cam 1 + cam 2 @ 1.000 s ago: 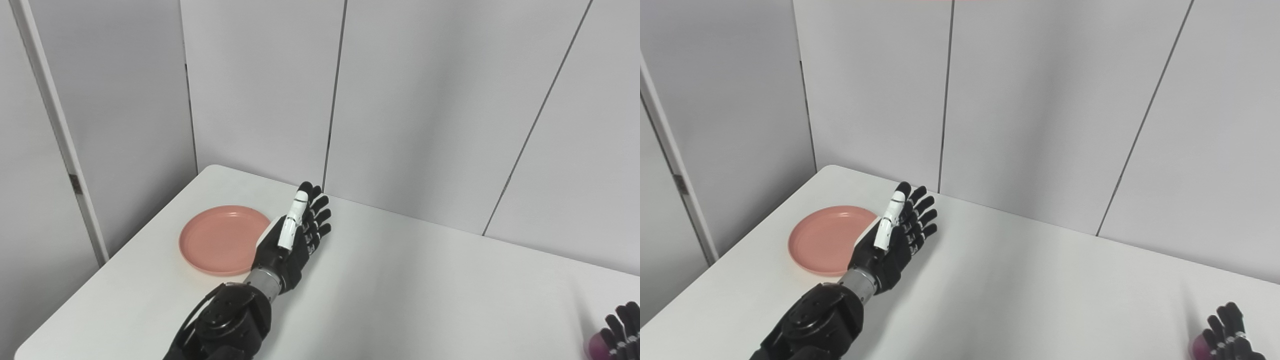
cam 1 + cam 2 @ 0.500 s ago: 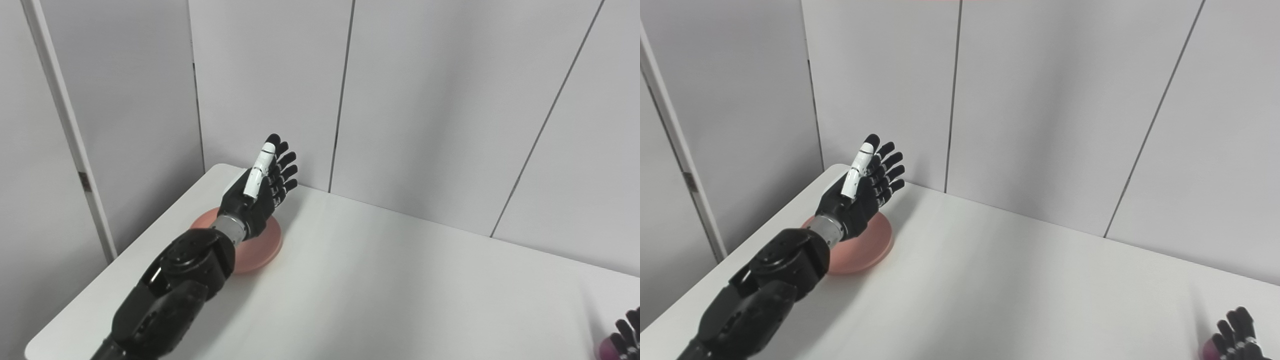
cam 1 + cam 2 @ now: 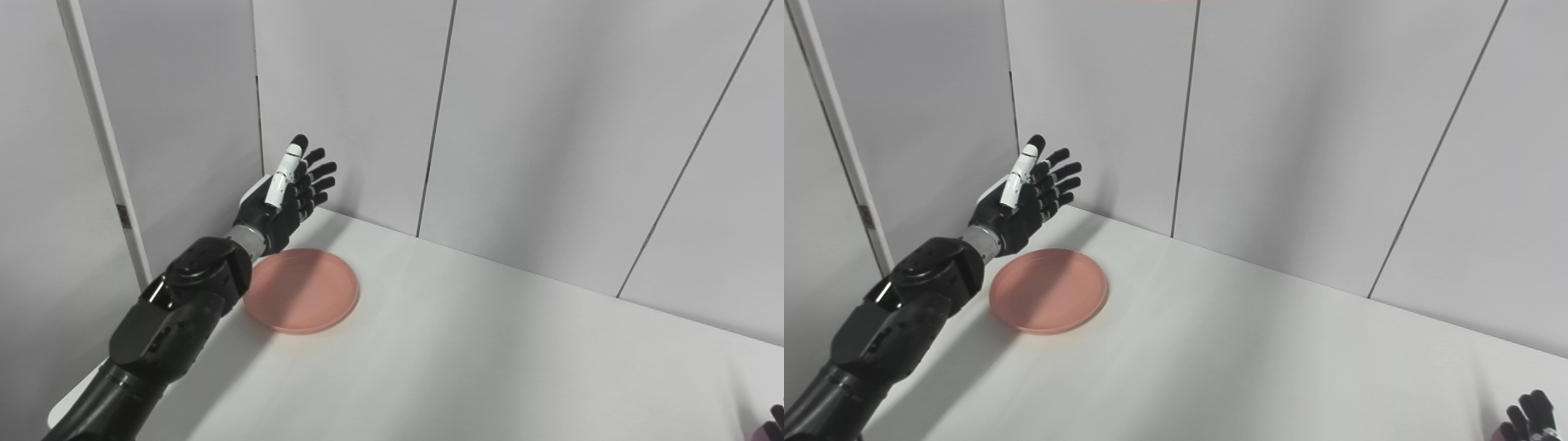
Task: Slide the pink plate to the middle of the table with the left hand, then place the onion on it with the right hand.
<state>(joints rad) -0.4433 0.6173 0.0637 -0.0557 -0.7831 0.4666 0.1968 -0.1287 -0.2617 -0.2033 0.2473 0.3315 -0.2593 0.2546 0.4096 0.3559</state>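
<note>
**Q:** So where could this go wrong?

**A:** Mostly at the far left corner. The left hand (image 3: 1020, 202) is raised off the worktop (image 3: 1249, 361), fingers spread and holding nothing, beyond the far-left side of the pink plate (image 3: 1048, 290) and close to the wall panels (image 3: 1102, 104). The plate lies flat near the left end, untouched. If the hand comes down on the rim rather than behind it, the plate may tip or skid; reaching further back, the fingers may hit the wall.

**Q:** And the room to move?

**A:** Bare worktop stretches to the right of the plate, so the slide toward the middle looks clear. The left edge is near the plate, with the forearm above it.

**Q:** The other hand?

**A:** The right hand (image 3: 1528, 416) barely shows at the bottom right corner, its fingers seemingly against something purple, perhaps the onion; whether it grips, I cannot tell
</note>
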